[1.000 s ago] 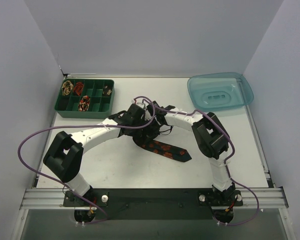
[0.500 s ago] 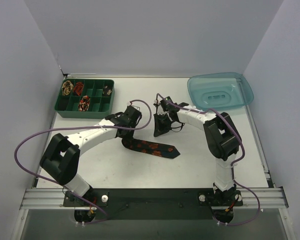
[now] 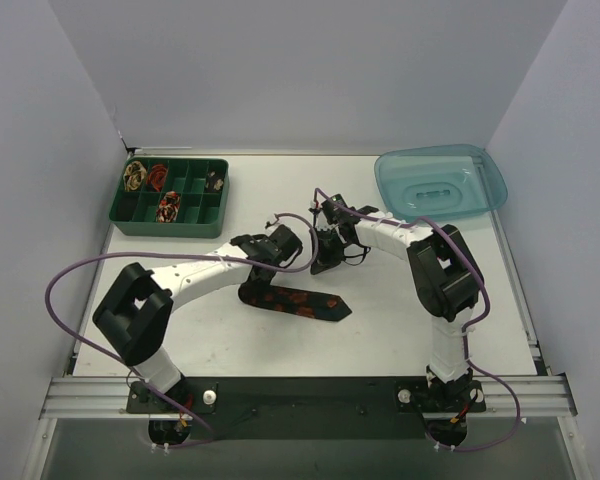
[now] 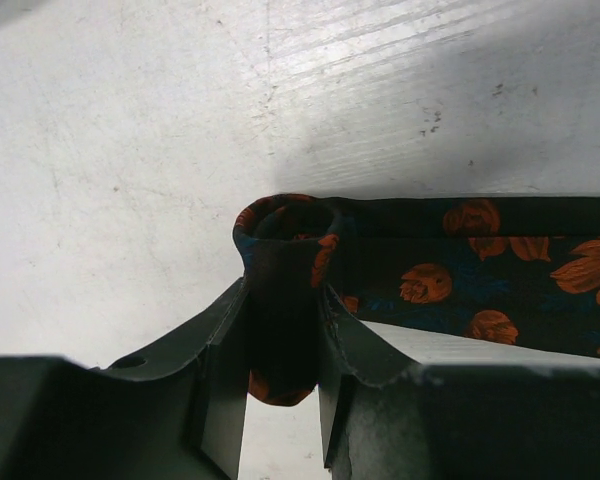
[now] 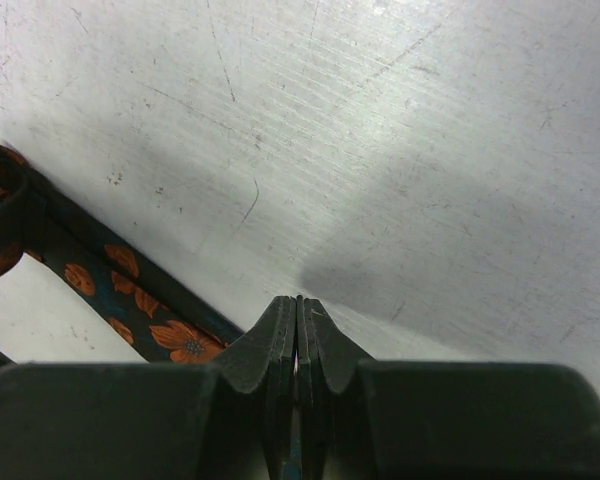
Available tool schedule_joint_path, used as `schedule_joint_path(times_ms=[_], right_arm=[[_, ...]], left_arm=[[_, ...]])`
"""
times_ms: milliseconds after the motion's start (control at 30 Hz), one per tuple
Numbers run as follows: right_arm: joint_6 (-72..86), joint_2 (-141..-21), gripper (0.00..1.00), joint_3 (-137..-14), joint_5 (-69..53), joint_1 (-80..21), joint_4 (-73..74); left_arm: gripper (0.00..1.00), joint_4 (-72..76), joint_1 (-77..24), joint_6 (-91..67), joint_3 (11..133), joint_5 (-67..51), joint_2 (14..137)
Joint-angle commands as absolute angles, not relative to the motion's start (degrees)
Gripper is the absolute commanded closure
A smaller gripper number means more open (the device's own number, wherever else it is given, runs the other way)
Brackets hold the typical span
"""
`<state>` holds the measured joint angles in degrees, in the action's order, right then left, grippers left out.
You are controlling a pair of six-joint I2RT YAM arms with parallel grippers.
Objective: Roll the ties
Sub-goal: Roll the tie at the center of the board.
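Note:
A dark navy tie (image 3: 302, 299) with orange flowers lies flat in the middle of the table, its pointed end toward the right. My left gripper (image 3: 256, 279) is shut on the tie's left end, which is coiled into a small roll (image 4: 288, 222) between the fingers (image 4: 220, 330); the flat length (image 4: 460, 280) runs off to the right. My right gripper (image 3: 321, 262) hovers just behind the tie, shut and holding nothing (image 5: 298, 302). The tie (image 5: 130, 300) passes to its left in the right wrist view.
A green compartment tray (image 3: 220, 196) at the back left holds several small rolled ties (image 3: 168, 207). A clear blue tub (image 3: 440, 182) sits upright at the back right. Purple cables loop beside both arms.
The right gripper has pulled back off the tie and now stays behind it. The left gripper has shifted a little right and nearer, dragging the tie, which now lies flatter.

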<state>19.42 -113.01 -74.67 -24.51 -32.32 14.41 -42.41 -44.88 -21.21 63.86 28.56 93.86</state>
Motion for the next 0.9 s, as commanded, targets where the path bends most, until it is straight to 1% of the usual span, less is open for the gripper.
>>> schedule_joint_path(times_ms=[0,267,400,467,633,867], right_arm=[[18.72,-110.57,0.96,-74.53,-23.2,-32.08,16.52],[18.72,-110.92,0.96,-74.62,-22.76,-32.08,16.87],[18.81,-111.36,0.96,-74.71,-22.76,-32.08,16.96],[18.72,-111.62,0.96,-74.79,-22.68,-32.08,17.14],[18.72,-111.97,0.96,-74.97,-22.76,-32.08,17.31],[18.55,-111.8,0.96,-75.15,-22.5,-32.08,17.93]], left_arm=[[0.8,-44.12,-47.9,-23.38,66.8,30.32,95.8],[0.79,-42.37,-51.41,-25.48,66.62,27.43,97.73],[0.73,-40.79,-52.64,-26.63,65.74,25.58,98.09],[0.71,-40.0,-53.26,-26.98,64.96,24.7,97.82],[0.53,-37.62,-54.49,-27.6,63.2,22.41,96.42],[0.4,-34.28,-55.63,-27.86,59.77,19.87,93.52]])
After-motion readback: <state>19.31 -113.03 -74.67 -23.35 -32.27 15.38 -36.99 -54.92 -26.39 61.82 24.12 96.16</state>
